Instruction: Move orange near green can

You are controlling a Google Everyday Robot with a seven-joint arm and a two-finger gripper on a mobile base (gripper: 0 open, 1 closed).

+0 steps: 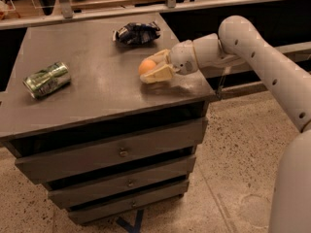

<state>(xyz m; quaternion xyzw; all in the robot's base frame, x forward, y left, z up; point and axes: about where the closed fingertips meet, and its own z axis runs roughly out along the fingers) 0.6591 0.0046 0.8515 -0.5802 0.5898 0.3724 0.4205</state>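
The orange [146, 66] is a small round fruit on the right part of the grey cabinet top [97, 91]. My gripper [154, 68] reaches in from the right, and its two pale fingers sit on either side of the orange and close against it. The green can [47, 79] lies on its side near the left edge of the top, far to the left of the orange and the gripper.
A dark blue-black crumpled snack bag [136, 33] lies at the back of the top, just behind the gripper. The cabinet has three drawers [119, 152] below. A railing and a ledge run behind it. Speckled floor lies to the right.
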